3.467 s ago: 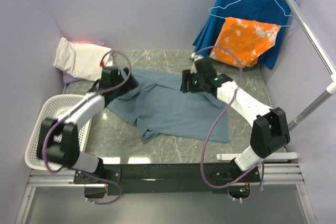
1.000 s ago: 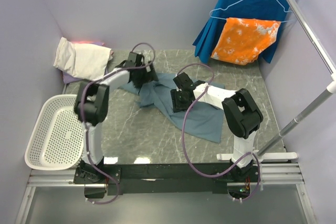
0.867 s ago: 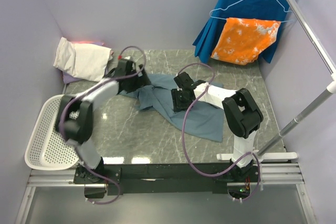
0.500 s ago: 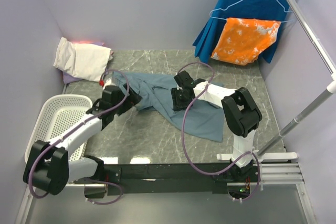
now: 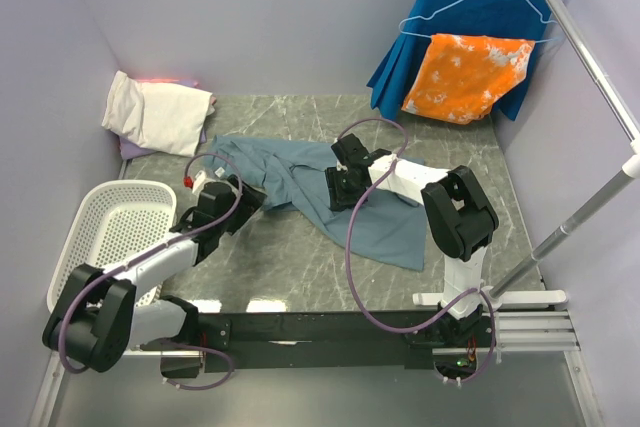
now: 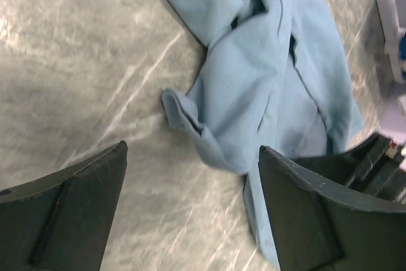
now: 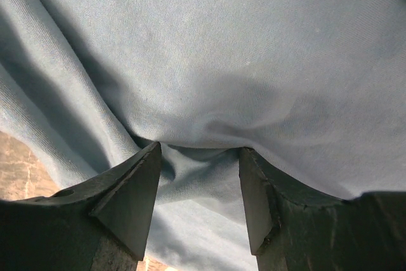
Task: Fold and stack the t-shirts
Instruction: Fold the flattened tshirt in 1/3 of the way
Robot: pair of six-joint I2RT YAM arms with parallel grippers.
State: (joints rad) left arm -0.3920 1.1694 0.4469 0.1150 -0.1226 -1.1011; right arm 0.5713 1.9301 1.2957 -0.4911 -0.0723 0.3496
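- 2 grippers: our left gripper (image 5: 243, 199) has backed off the blue-grey t-shirt (image 5: 390, 219), spread wide, empty; right gripper (image 5: 338, 193) rests part open on its fold.
- We see bare table (image 5: 290, 259) beside the shirt's near edge.

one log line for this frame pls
stage: blue-grey t-shirt crumpled, unfolded | left gripper: open, by its sleeve end | right gripper: part open on a fold of it | cream t-shirt: folded, back left

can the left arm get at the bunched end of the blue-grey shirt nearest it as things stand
Probably yes. The left gripper is open, and the bunched end of the blue-grey shirt lies on bare marble just ahead of its fingers, nothing between. The right gripper rests farther along, out of the way.
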